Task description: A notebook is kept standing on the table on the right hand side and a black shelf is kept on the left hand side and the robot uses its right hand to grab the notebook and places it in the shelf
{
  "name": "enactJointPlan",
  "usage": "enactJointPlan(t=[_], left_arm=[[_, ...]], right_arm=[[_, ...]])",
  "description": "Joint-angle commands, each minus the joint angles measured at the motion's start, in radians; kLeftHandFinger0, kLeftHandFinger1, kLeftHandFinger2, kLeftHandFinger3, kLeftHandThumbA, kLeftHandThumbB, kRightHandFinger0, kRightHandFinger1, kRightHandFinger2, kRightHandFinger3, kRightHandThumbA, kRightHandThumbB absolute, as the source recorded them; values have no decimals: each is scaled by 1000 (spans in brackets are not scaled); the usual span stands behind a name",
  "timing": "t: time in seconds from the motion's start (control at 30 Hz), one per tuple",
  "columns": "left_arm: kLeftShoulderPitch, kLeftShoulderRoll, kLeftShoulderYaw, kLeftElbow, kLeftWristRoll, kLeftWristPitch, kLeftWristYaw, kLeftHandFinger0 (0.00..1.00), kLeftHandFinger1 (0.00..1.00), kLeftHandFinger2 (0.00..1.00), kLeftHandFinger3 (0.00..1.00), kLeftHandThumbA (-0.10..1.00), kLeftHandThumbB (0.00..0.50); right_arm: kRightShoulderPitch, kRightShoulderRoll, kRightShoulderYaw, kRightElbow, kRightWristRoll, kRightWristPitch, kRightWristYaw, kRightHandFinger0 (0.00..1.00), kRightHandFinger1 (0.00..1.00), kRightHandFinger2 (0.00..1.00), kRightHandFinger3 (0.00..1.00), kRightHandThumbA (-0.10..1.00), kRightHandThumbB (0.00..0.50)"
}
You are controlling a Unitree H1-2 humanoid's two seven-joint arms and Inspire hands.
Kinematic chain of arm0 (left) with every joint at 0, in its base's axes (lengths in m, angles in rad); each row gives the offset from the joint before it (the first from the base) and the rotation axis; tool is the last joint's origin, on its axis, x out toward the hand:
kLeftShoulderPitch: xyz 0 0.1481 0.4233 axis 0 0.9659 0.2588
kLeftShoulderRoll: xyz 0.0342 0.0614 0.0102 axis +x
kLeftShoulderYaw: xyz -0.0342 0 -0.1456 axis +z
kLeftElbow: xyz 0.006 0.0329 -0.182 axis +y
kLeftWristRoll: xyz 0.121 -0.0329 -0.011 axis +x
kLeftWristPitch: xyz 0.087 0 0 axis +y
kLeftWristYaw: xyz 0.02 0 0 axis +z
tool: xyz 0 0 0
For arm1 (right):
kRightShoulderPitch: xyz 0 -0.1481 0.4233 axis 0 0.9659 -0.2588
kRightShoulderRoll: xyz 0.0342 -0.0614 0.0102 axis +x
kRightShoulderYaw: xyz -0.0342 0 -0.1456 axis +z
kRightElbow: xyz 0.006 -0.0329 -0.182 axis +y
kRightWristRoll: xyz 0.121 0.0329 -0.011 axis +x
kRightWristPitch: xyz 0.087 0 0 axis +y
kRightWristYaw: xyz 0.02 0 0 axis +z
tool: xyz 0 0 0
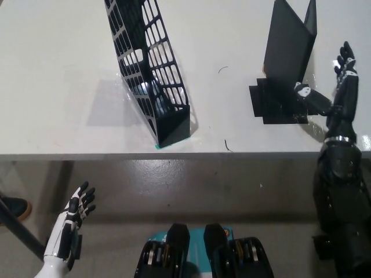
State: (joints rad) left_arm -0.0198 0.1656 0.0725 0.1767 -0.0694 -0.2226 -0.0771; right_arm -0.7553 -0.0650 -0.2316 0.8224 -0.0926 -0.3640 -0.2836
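A black notebook (288, 43) stands upright, its covers spread, on a patch of black tape at the table's right. The black mesh shelf (149, 69) stands tilted on the left-middle of the table, its open top away from me. My black right hand (331, 92) is over the table just right of the notebook, open, fingers spread, one finger close to the notebook's lower right corner. Whether it touches is unclear. My white left hand (78, 207) hangs open below the table edge at lower left.
The white table (58, 87) has its front edge running across the picture at mid-height. Black tape (275, 104) marks the notebook's spot. A thin dark scrap (228, 146) lies near the front edge. A dark shoe (13, 208) shows at far left on the floor.
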Motion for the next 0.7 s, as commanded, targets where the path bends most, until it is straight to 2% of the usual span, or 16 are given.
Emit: enactJointPlan(t=[0.0,0.03,0.17,0.27,0.3,0.33,0.37,0.4,0.43,0.47,0.5,0.53,0.57,0.6,0.67], left_arm=[[4,14,9,-14,-16,-35,-14,1000,1000,1000,1000,1000,83],[4,14,9,-15,-15,-33,-13,1000,1000,1000,1000,1000,92],[5,14,9,-23,-11,-22,-10,1000,1000,1000,1000,1000,93],[0,15,9,-7,-11,-39,-14,1000,1000,1000,1000,1000,76],[0,14,9,-8,-10,-38,-13,1000,1000,1000,1000,1000,75],[1,14,10,-12,-8,-36,-12,1000,1000,1000,1000,1000,93],[-1,13,9,-13,-4,-35,-11,1000,1000,1000,1000,1000,95],[-2,12,9,-13,-4,-37,-10,1000,1000,1000,1000,1000,89],[-4,11,8,-12,-3,-37,-10,1000,1000,1000,1000,1000,88],[-6,10,9,-14,3,-34,-5,1000,1000,1000,1000,1000,89],[-9,11,9,-13,6,-34,-3,1000,1000,1000,1000,1000,94],[-12,13,9,-14,6,-31,-4,1000,1000,1000,1000,1000,101],[-11,15,8,-18,6,-27,-6,1000,1000,1000,1000,1000,105],[-12,15,9,-22,2,-24,-9,1000,1000,1000,1000,1000,112],[-19,18,11,-18,-1,-27,-10,1000,1000,1000,1000,1000,127]], right_arm=[[-165,-14,10,121,14,-89,-60,1000,1000,1000,1000,1000,411],[-185,-13,11,148,18,-100,-61,1000,1000,1000,1000,1000,406],[-278,-3,22,248,16,-87,-85,1000,1000,1000,1000,1000,436],[-365,7,21,348,38,-101,-86,1000,1000,1000,1000,1000,459],[-388,13,12,374,59,-105,-70,1000,1000,1000,1000,1000,433],[-415,20,7,407,61,-106,-101,1000,1000,1000,1000,992,431],[-437,25,2,433,57,-100,-168,1000,1000,1000,1000,879,434],[-468,30,2,461,47,-62,-251,1000,999,977,1000,597,284],[-480,29,4,474,45,-49,-277,648,700,836,968,531,332],[-503,30,-8,496,58,-25,-315,41,64,199,313,10,191],[-512,29,-14,506,67,-16,-319,2,3,117,162,-96,198],[-522,29,-41,521,107,-11,-289,0,0,145,154,-100,155],[-521,26,-50,530,121,-11,-266,0,0,279,259,-100,135],[-516,24,-56,539,126,-18,-253,0,24,406,382,-100,145],[-502,24,-65,550,136,-15,-239,0,70,508,543,-100,136]])
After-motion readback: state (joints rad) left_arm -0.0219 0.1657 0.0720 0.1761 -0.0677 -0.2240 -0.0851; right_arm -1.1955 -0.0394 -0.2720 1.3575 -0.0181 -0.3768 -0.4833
